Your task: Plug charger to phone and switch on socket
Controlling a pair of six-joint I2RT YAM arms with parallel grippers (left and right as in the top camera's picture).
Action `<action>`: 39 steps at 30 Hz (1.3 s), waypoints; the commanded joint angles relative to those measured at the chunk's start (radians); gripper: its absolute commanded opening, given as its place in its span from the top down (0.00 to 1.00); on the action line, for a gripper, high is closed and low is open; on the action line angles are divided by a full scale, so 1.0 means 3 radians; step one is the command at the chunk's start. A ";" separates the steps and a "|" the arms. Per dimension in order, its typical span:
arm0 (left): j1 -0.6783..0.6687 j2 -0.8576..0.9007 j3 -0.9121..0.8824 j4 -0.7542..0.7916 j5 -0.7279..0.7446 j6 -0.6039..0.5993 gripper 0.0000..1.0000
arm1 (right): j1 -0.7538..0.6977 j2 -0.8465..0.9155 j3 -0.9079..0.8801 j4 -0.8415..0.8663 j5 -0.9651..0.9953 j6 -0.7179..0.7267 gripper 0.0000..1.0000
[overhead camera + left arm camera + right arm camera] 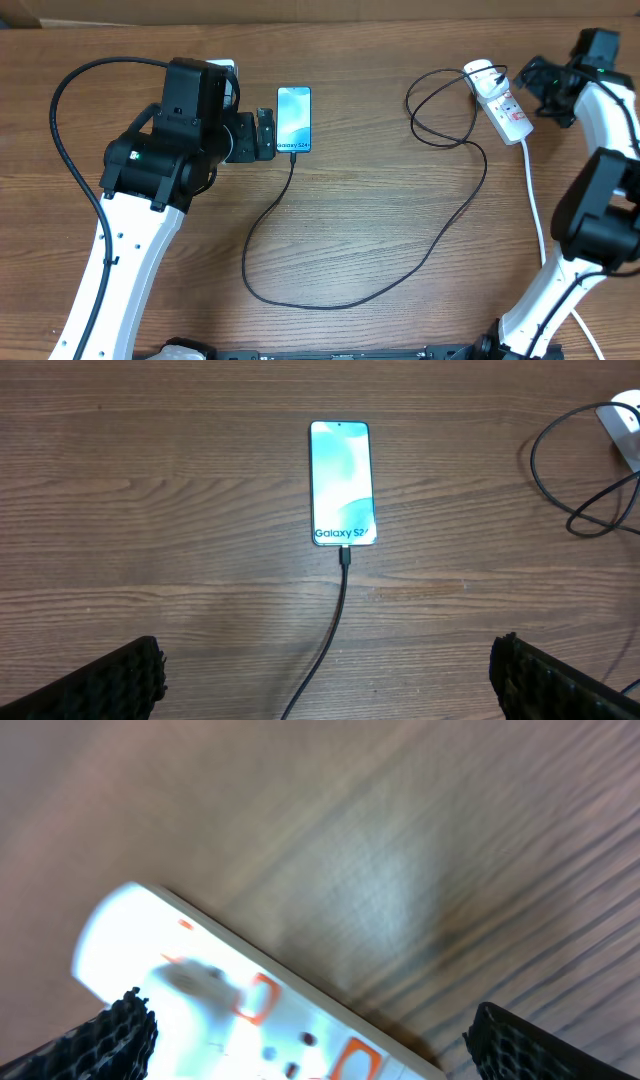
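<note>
A slim smartphone with a light blue-teal screen [342, 482], "Galaxy S24" in dark letters along its near short edge, lies flat on the brown wooden desk [380, 220]. The small black connector tip [345, 556] of the thin black charger cable [340, 600] appears seated in that edge. From the phone the cable runs in one slack loop across the desk to a small white oblong power strip with red markings [503, 108], which lies well apart from the phone on the right arm's side and trails a thick white cord [535, 200].

The left arm's ribbed black fingers [120, 680] stand spread wide high above the desk and hold nothing, a stance that fits a plugging step judged finished. The right arm's fingers [110, 1035], also wide and empty, hover close beside the strip, probably to press a switch. The blurred wrist view does not show whether any switch is on, so that step looks outstanding.
</note>
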 commanded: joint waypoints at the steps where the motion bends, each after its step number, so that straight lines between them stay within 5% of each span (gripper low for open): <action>1: -0.0009 -0.0004 -0.0034 0.0024 -0.0042 -0.0046 0.01 | -0.0050 -0.0168 0.0015 0.0052 -0.0010 0.0142 0.00; 39: -0.0009 -0.0004 -0.0034 0.0023 -0.0043 -0.0045 0.01 | 0.0175 0.0409 0.0010 0.0095 0.0337 0.0226 0.00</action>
